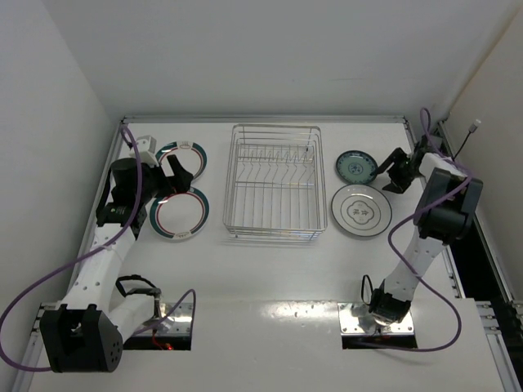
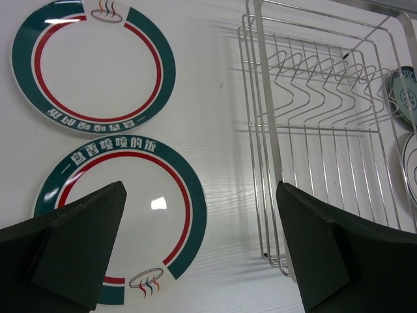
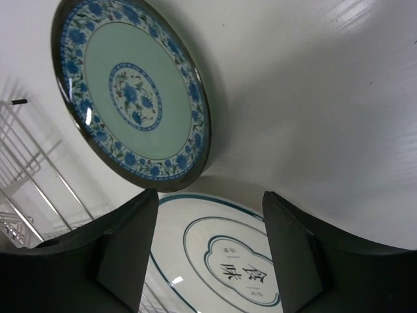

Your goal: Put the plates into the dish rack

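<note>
Right pincer (image 3: 208,203) before half-hidden white plate (image 3: 225,264)

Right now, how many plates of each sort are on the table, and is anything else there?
Teal-rimmed plates with red ring: 2
Small blue-patterned plate: 1
White plate with centre mark: 1
Wire dish rack: 1
Total: 5 things, 4 of them plates
</note>
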`<move>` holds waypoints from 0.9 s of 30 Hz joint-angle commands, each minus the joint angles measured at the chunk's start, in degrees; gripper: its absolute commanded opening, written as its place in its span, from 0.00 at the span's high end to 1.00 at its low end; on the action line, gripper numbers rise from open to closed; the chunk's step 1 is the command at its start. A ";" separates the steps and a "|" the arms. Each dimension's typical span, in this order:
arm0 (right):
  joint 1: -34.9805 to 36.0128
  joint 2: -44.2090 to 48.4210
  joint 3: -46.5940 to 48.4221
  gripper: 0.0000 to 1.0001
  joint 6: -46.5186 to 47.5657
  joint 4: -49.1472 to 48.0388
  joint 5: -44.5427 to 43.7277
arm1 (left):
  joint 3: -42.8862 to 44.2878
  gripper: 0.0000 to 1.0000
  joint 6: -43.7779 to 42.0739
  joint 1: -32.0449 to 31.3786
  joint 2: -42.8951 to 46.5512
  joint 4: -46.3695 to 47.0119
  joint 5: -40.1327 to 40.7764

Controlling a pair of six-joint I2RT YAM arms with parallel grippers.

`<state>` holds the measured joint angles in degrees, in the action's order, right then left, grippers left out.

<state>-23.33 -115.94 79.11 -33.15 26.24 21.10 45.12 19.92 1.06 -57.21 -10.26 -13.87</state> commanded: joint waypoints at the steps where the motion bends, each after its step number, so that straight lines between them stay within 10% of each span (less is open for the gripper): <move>1: -0.40 -1.91 2.63 0.39 0.98 -0.58 1.92 | 0.67 0.00 -1.03 -0.44 0.08 1.38 0.51; 8: 0.74 -8.16 7.37 0.42 0.45 0.12 2.71 | 0.67 0.00 -1.03 -0.44 -0.45 0.86 1.65; 23: 2.41 -15.10 18.97 1.00 0.98 7.07 2.11 | 1.19 0.00 -1.55 -0.44 -0.45 -0.20 3.94; 27: 2.41 -9.15 16.70 1.00 2.38 6.55 -2.71 | 1.19 0.00 -1.55 -0.44 -0.45 -0.20 3.94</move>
<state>-21.02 -130.74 95.90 -32.45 32.25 22.83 45.12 19.51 1.06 -57.69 -11.16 -10.50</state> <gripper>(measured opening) 0.022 1.000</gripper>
